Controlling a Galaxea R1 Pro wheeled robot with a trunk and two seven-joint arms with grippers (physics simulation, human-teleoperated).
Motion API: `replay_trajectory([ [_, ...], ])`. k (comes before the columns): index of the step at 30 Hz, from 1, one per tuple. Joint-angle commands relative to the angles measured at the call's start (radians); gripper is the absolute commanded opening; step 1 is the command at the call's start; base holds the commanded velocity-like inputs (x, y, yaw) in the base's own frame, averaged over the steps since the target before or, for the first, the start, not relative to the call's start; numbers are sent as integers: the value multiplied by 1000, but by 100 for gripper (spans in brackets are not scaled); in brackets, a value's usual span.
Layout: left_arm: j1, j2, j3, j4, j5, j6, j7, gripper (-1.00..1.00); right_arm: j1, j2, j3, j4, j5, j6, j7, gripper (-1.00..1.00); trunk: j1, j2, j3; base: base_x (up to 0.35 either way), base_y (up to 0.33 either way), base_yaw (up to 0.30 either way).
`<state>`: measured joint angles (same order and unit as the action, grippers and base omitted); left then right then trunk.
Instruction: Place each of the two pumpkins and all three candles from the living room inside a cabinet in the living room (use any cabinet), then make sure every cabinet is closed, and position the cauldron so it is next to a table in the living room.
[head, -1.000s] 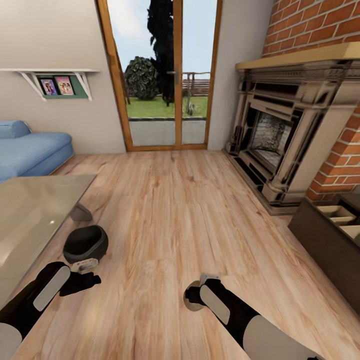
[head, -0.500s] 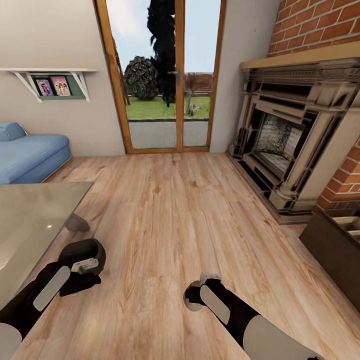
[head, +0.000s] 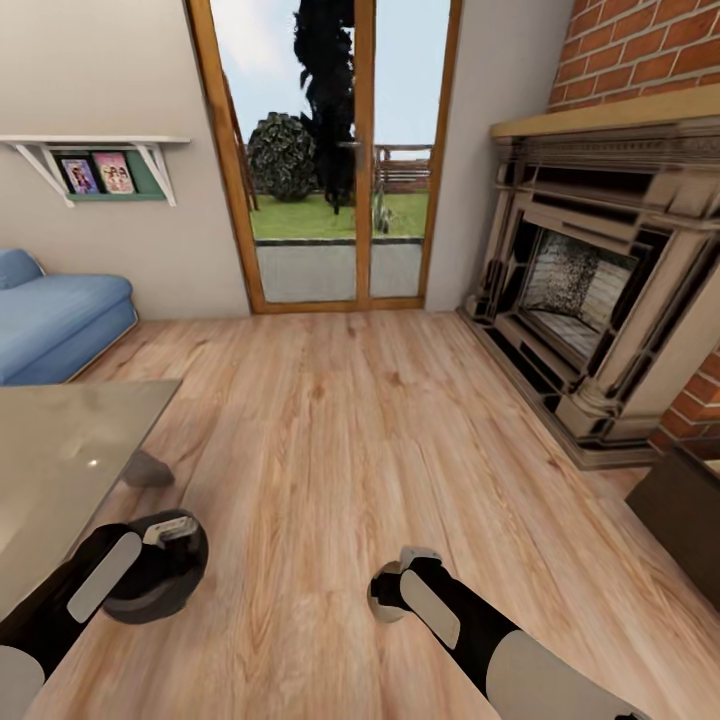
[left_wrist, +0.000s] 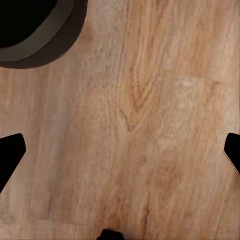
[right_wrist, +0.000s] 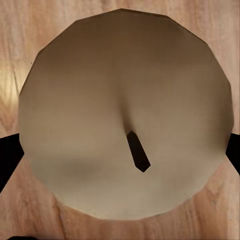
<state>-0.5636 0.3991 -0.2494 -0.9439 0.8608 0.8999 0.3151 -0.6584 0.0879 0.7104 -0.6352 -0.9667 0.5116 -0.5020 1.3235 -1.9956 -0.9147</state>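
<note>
The cauldron (head: 160, 578) had slid nearer the robot, sitting on the floor beside the glass surface (head: 60, 450). The left gripper (left_wrist: 120, 150) hung released above bare boards; the right gripper (right_wrist: 125, 150) clasped a candle (right_wrist: 125, 115), so cabinet work probably remained.

Blue sofa (head: 55, 325), wall shelf (head: 95, 150), glass door (head: 330, 160), stone fireplace (head: 590, 290)

Cauldron (head: 160, 580) on the floor (head: 340, 450) beside the table (head: 60, 450), fireplace (head: 590, 300) far right.

Open floor (head: 380, 430) — table (head: 60, 450) leftward
</note>
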Motion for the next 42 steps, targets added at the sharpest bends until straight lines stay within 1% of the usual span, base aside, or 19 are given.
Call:
replay_trajectory([
  [1,-1,1,-4,-1,10,1,10,100,-1,0,4,-1,-7,1,-9,-100,0,0,-1,333,119,-120],
  [10,-1,1,-4,-1,10,1,10,100,-1,0,4,-1,-7,1,-9,-100,0,0,-1,327,113,-239],
  [15,-1,1,-3,-1,10,1,10,100,-1,0,4,-1,-7,1,-9,-100,0,0,-1,187,21,-276],
  [42,-1,2,-2,-1,12,1,9,100,-1,-2,3,0,-12,1,-9,-100,0,0,-1,6,0,-278],
])
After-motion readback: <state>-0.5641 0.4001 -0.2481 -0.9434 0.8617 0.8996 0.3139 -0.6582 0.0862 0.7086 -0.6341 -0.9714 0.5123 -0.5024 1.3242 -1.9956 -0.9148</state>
